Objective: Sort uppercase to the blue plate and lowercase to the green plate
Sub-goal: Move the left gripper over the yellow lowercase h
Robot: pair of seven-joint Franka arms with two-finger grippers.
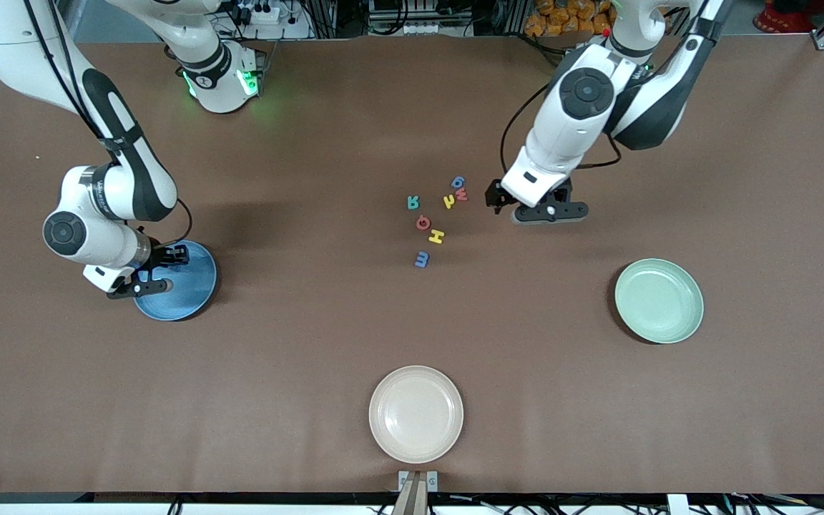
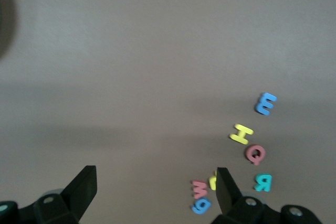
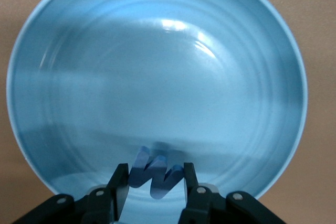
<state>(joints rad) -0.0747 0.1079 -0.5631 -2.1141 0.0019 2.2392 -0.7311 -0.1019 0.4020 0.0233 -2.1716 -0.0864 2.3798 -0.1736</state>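
Right gripper [image 3: 152, 190], over the blue plate [image 3: 157, 66], clamps what looks like a blue M [image 3: 155, 174]; left gripper [image 2: 155, 192] moves open beside the letters [image 1: 437, 214].

Glossy smooth blue plate [image 3: 157, 77], matt brown table covering [image 1: 312, 343], matt foam-like letters [image 1: 435, 236]

Plate: blue plate [image 3: 157, 66] fills most of the frame.
Gripper: right gripper [image 3: 155, 182], bottom centre, clamps blue M [image 3: 155, 174] over the plate.
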